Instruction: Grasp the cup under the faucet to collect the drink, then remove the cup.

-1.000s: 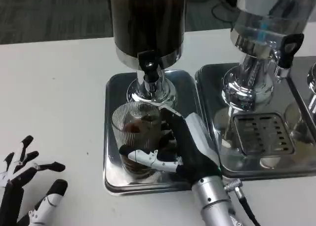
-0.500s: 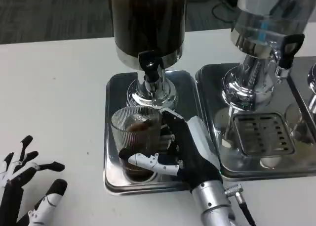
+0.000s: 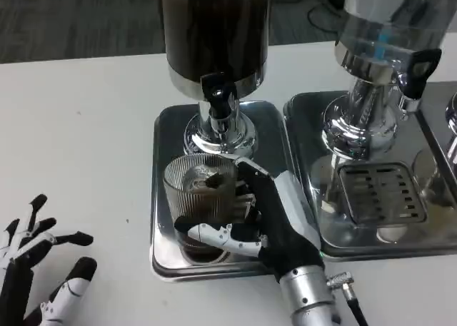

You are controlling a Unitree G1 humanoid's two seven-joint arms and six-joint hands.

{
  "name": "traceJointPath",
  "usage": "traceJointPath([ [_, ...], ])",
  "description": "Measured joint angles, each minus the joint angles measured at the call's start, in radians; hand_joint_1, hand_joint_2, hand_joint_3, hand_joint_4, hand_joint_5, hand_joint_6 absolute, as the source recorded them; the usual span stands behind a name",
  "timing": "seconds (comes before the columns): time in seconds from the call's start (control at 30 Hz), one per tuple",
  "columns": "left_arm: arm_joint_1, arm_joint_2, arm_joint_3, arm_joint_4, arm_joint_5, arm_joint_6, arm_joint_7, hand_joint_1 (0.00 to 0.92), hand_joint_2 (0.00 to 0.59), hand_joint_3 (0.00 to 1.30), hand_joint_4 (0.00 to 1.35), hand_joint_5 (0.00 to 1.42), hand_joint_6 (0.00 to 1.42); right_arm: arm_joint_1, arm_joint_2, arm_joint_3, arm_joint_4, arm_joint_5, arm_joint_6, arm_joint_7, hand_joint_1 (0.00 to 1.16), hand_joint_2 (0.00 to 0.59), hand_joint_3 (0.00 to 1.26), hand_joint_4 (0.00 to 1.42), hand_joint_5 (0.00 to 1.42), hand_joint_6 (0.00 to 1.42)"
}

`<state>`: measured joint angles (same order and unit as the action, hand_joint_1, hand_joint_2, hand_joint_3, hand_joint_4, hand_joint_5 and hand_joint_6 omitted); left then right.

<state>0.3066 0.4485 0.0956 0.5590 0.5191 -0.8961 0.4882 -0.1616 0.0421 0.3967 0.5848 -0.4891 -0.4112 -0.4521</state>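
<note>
Holding the cup (image 3: 200,201) was your right hand (image 3: 275,222), fingers wrapped round the ribbed glass at the near end of the left drip tray (image 3: 163,197), thumb across its front. Dark drink sat in the bottom of the glass, so I judged you were at the collecting step, or just finishing it; whether liquid was running at that instant I could not tell. Your left hand (image 3: 36,262) waited at about eight o'clock from the cup, well apart on the white table (image 3: 78,126), fingers spread and holding nothing.

At twelve o'clock from the cup stood the faucet (image 3: 218,98) of the dark dispenser (image 3: 214,33), black lever up top. The next move, as I read it, called for a level draw toward you, clear of the spout and over the tray lip, without tipping.

At two o'clock sat a second tray (image 3: 371,197) with a slotted grate, under a clear dispenser (image 3: 385,26). Beyond the table's far edge ran grey carpet (image 3: 78,19).
</note>
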Motion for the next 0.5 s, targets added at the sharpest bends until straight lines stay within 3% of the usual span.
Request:
traceJointPath([
  [0.5, -0.008, 0.013, -0.004, 0.005, -0.004, 0.000, -0.021, 0.000, 0.194, 0.50, 0.00, 0.17, 0.00, 0.019, -0.002, -0.007, 0.006, -0.037, -0.035, -0.093, 0.95, 0.176, 0.47, 0.58, 0.88, 1.31],
])
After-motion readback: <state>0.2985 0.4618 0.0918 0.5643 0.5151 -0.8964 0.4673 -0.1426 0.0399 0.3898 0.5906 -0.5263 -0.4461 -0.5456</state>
